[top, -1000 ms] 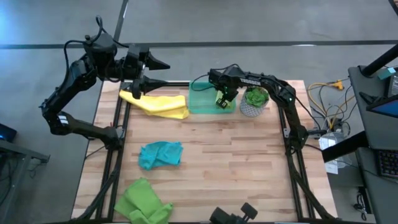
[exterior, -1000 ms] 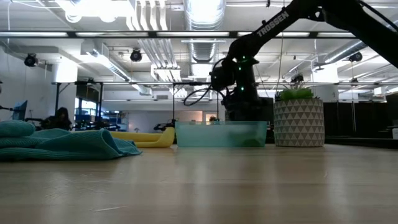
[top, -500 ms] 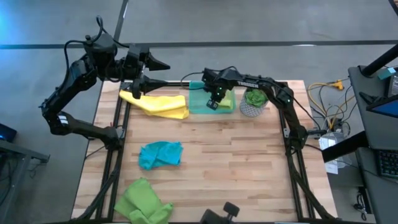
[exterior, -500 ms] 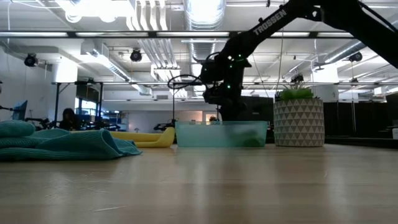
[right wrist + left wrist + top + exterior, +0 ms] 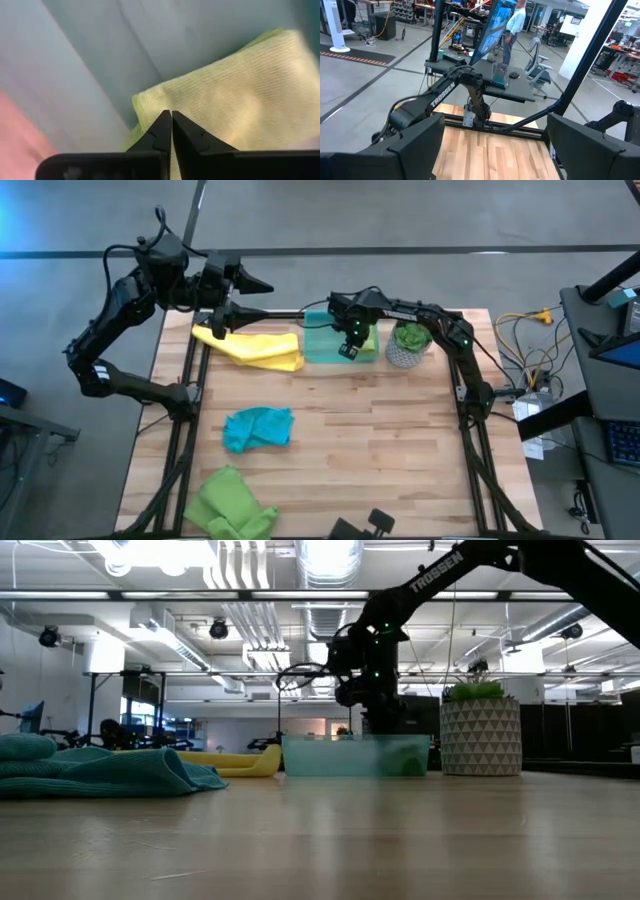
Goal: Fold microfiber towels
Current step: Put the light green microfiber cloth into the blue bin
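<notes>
Along the table's far edge the yellow towel lies lengthwise; left jaws wide, right jaws closed, empty.

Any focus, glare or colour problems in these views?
Right wrist view: the lime green towel is soft and out of focus past the shut right gripper. Low view: ceiling lights glare; the table foreground is blurred. High view: blue cast in a corner.
</notes>
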### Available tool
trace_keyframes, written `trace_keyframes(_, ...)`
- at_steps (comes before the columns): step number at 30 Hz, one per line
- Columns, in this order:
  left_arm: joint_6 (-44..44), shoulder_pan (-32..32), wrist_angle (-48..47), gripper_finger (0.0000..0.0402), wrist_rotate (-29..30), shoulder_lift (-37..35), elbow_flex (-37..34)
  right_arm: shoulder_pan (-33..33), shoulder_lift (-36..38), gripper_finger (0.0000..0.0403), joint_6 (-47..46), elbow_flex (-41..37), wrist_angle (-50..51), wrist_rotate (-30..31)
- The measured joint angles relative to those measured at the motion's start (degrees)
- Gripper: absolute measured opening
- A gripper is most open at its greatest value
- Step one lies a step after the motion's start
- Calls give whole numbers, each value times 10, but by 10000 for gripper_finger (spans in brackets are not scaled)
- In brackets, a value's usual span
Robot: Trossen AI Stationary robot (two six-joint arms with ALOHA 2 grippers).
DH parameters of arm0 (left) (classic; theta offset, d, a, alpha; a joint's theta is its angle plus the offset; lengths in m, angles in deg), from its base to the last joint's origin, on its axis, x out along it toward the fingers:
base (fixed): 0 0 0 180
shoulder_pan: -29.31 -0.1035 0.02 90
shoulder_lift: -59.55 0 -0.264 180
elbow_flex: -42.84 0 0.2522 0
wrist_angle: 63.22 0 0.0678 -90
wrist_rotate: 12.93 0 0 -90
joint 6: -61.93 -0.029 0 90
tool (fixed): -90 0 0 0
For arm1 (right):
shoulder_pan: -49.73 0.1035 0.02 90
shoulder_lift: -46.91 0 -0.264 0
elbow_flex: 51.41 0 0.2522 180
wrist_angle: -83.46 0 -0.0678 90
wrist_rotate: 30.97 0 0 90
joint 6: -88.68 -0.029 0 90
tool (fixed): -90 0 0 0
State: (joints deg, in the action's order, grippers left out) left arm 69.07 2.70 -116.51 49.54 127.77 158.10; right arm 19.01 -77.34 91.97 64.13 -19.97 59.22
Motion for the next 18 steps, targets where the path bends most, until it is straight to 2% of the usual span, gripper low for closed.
trace_keyframes(8,1,0,-1,335,0,0,-9,-8,21,9,-21,-2,12,14)
trace_keyframes(18,2,0,-1,335,-5,0,-9,-14,0,9,-35,-30,33,20)
